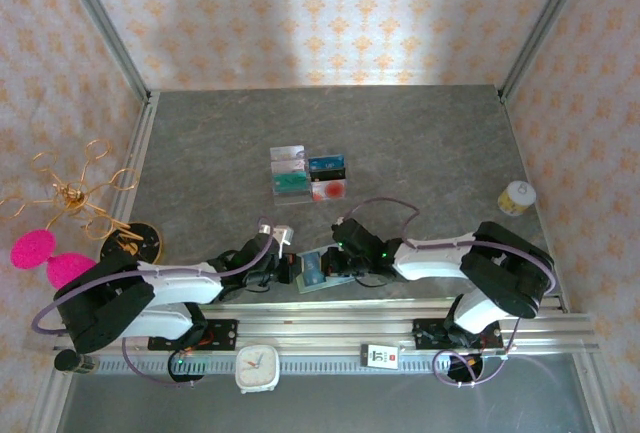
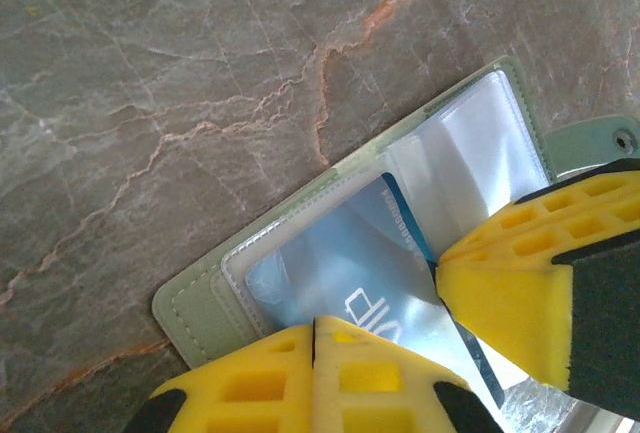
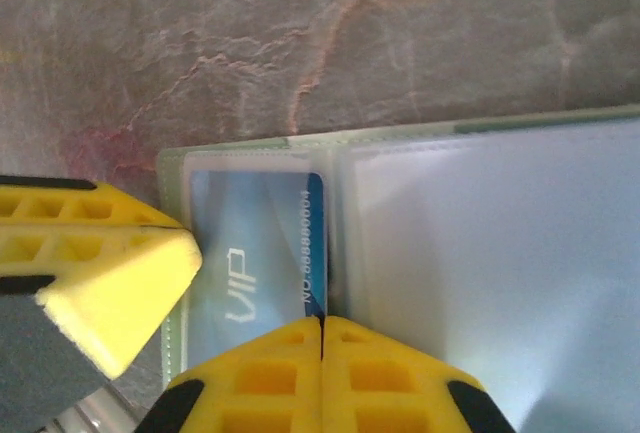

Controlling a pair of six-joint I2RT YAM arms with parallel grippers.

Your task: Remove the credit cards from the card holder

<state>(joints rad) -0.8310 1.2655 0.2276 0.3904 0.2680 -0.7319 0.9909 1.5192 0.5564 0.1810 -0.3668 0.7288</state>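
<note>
**Glossy sleeve, loose holder: the card may be bringing the wallet along**

Top external: the card holder is lying open at the near edge of the table, just beside the rail. The left gripper and right gripper are crowding it from either side. Four loose cards are sitting close together, mid-table. So near the edge, a sideways tug is likely to shove the holder onto the rail. The two grippers are also working close enough to knock each other.

Left wrist: the left gripper's pads are pressing together, with their tips resting over a blue credit card marked VIP. The card is sitting inside a clear sleeve. Whether the pads are pinching anything, I cannot tell. The sage-green cover is showing a stitched border and a snap tab.

Right wrist: the right gripper's pads are also pressing together, meeting at the card's dark-blue long edge beside the fold. I cannot tell whether they are gripping it. The sleeve is glaring and slick, so the tips could be skidding off. Nothing appears to be pinning the cover, so a pull may lift the whole holder.
</note>
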